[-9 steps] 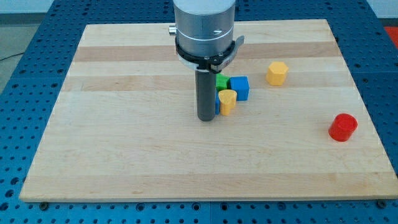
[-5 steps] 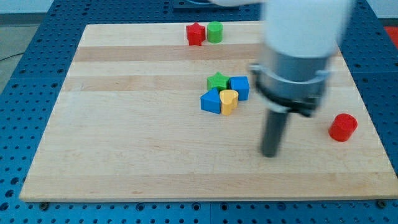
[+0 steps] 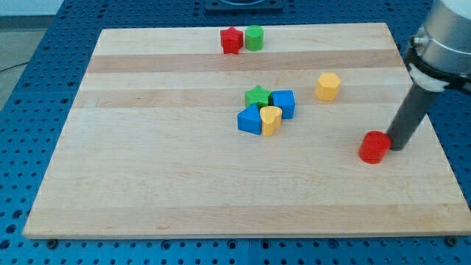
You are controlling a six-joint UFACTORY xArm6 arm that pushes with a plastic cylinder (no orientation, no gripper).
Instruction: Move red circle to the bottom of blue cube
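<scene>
The red circle [image 3: 374, 146], a short red cylinder, stands on the wooden board at the view's right. My tip [image 3: 398, 146] is right beside it on its right, touching or nearly touching it. The blue cube [image 3: 283, 104] sits near the board's middle, well to the left of the red circle and a little higher in the view. It is in a tight cluster with a green star [image 3: 257, 96], a second blue block [image 3: 250, 119] and a yellow heart-like block [image 3: 271, 120].
A yellow hexagonal block [image 3: 328, 86] lies to the right of the cluster. A red star [image 3: 231, 40] and a green cylinder [image 3: 255, 37] sit together near the board's top edge. The board's right edge [image 3: 434, 136] is close to the rod.
The rod swept from the cluster across to the view's right, past the red circle. The red circle has slid left, from about the right edge toward the middle.
</scene>
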